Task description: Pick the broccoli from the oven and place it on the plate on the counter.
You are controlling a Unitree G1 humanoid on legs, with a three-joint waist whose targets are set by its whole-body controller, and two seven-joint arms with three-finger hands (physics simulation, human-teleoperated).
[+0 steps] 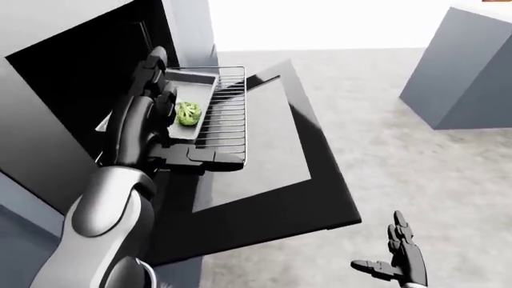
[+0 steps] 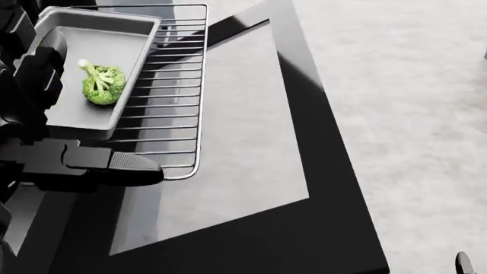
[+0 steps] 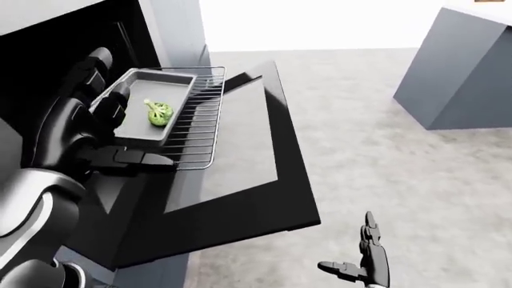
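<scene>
1. Right hand (image 3: pixel 362 261) lowest in the right-eye view, bottom right, fingers spread wide, empty, over bare grey floor (image 3: pixel 416 192); only a fingertip of it at the bottom right corner of the head view.
2. Oven door (image 2: pixel 304 171) dropped open, lying flat, black frame around a grey glass pane; fills the middle of the head view.
3. Left hand (image 2: pixel 53 114) at left in the head view, by the lower left edge of the tray; one finger (image 2: pixel 125 162) stuck out rightward over the bottom bars of the rack, the others upright along the tray's left wall. Fingers apart, not closed on anything; actual contact with tray or rack cannot be told.
4. Wire rack (image 2: pixel 171 91) pulled out over the door, tray on its left part, bare bars to the right.
5. Grey tray (image 2: pixel 114 120) shallow, rectangular, on the rack.
6. Broccoli (image 2: pixel 100 84) lying in the tray near its middle, pale stem pointing up-left in the head view, clear of the fingers.
7. Dark oven cavity (image 1: pixel 72 90) past the tray, upper left of the left-eye view.
8. Grey block (image 3: pixel 460 72) at far right, well apart from the oven.
</scene>
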